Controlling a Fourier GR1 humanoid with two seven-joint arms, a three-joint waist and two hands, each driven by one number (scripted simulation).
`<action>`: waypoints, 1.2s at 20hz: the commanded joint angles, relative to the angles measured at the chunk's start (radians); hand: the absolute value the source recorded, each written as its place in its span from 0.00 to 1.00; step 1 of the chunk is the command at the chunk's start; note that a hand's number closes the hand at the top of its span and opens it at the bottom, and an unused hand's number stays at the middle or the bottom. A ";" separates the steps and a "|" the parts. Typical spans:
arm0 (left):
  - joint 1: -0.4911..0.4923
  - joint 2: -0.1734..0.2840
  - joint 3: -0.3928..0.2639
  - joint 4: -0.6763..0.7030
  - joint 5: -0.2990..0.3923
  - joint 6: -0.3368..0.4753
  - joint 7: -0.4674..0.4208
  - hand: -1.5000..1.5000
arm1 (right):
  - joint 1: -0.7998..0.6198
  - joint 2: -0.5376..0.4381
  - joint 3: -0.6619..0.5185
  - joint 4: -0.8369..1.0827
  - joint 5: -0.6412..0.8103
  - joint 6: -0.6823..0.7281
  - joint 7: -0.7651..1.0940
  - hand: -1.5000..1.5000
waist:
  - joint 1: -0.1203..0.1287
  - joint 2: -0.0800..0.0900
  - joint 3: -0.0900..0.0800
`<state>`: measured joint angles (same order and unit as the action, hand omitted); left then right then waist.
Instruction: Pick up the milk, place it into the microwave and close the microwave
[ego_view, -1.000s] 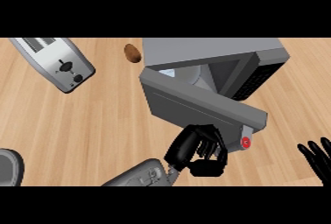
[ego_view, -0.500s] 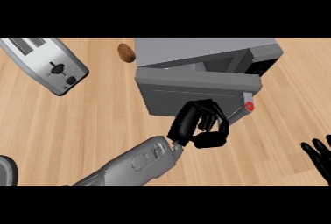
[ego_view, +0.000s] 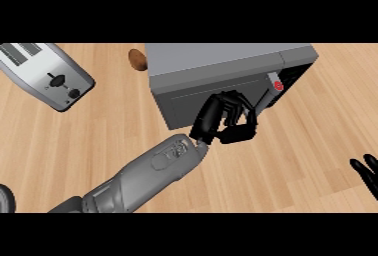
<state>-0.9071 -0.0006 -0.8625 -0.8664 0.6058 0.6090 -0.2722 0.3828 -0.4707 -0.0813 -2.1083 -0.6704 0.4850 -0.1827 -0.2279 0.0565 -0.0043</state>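
The grey microwave (ego_view: 221, 62) stands at the top middle of the head view. Its door (ego_view: 184, 102) is swung shut, with the dark control panel by the red-ended handle (ego_view: 277, 85) at the right. My left hand (ego_view: 225, 120) comes in from the lower left and lies against the door's front with its fingers relaxed and bent, holding nothing. No milk shows anywhere; the inside of the microwave is hidden by the door. At the right edge my right hand (ego_view: 365, 172) rests open, only its spread fingers showing.
A silver toaster (ego_view: 48, 75) lies at the upper left. A small brown object (ego_view: 137, 58) sits just left of the microwave's top. A dark round rim (ego_view: 4, 199) peeks in at the lower left edge. Wooden counter (ego_view: 88, 140) surrounds everything.
The microwave door has swung from partly open to shut, with my left hand following it straight up. My right hand has stayed at the right edge.
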 joint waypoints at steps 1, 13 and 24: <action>-0.052 0.001 0.043 0.066 0.061 0.005 -0.040 1.00 | -0.008 -0.014 -0.018 -0.018 -0.022 -0.024 0.026 0.00 | -0.013 0.003 0.000; -0.057 0.001 0.097 0.115 0.208 -0.036 -0.092 1.00 | -0.046 -0.039 -0.038 -0.017 -0.088 -0.017 0.046 0.00 | -0.015 0.020 0.002; -0.049 0.001 0.088 0.126 0.253 0.030 -0.199 1.00 | -0.062 -0.072 -0.037 -0.059 -0.137 0.011 0.065 0.00 | -0.029 0.023 0.001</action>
<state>-0.9001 -0.0009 -0.8600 -0.8609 0.8329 0.6215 -0.4530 0.3265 -0.5269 -0.1134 -2.1541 -0.7904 0.4857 -0.1255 -0.2510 0.0626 -0.0010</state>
